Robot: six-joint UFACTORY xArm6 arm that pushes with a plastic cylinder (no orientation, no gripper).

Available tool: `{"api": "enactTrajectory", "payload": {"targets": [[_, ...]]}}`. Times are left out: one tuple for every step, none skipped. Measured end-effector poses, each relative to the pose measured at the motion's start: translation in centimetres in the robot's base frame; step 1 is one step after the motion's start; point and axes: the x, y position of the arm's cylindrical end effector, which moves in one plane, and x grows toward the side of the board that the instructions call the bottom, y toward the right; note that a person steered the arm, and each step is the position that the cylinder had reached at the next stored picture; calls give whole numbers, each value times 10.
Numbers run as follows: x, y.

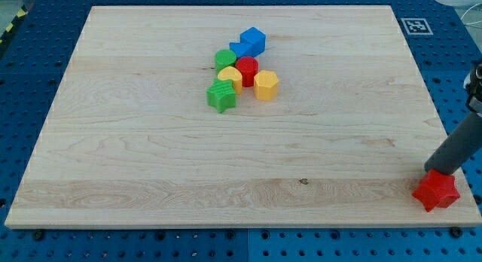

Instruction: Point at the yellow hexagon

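Observation:
The yellow hexagon (266,86) sits on the wooden board (151,156), on the right side of a cluster of blocks in the upper middle. My tip (438,172) is far away at the view's lower right, touching the top of a red star block (435,192) near the board's bottom right corner. The dark rod rises from there up and to the right. The cluster also holds a red block (247,69) just up-left of the hexagon and another yellow block (230,79) to its left.
A green star (221,96) is at the cluster's lower left, with a green round block (225,61) above it. A blue cube (253,41) and a second blue block (240,51) are at the cluster's top. A marker tag (415,25) lies off the board's top right.

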Motion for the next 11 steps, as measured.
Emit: {"api": "enactTrajectory", "payload": {"targets": [[-31, -10], [-64, -31], [-93, -51], [-120, -70], [-143, -87], [-161, -106], [-174, -124], [-187, -143], [-195, -161], [-197, -182], [-197, -205]]}}
